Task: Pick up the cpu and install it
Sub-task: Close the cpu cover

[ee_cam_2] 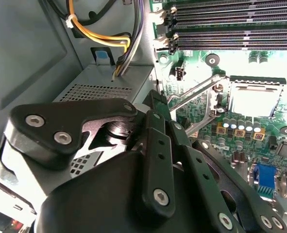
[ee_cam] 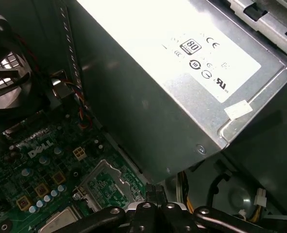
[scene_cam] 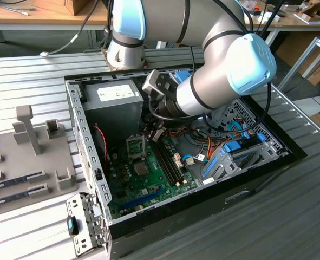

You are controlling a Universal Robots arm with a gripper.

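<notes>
My gripper (scene_cam: 150,131) hangs inside the open computer case (scene_cam: 89,151), just above the motherboard and beside the silver-grey metal socket frame (scene_cam: 136,145). In both wrist views its dark fingers (ee_cam_2: 155,126) meet at the tips, shut, with nothing seen between them. The socket's metal lever (ee_cam_2: 196,92) stands raised and the load plate (ee_cam: 107,184) is swung open. A pale silver-grey square, which looks like the cpu (ee_cam_2: 252,102), lies flat in the socket a short way from my fingertips; in the first wrist view the cpu (ee_cam: 60,224) shows as a grey patch.
The grey power supply (ee_cam: 182,63) stands close beside the gripper. Memory slots (ee_cam_2: 230,29) run along the board past the socket. A fan (ee_cam: 7,77), loose coloured cables (scene_cam: 203,149) and the drive cage (scene_cam: 241,146) crowd the case. A grey fixture tray (scene_cam: 24,157) lies at the exterior view's left.
</notes>
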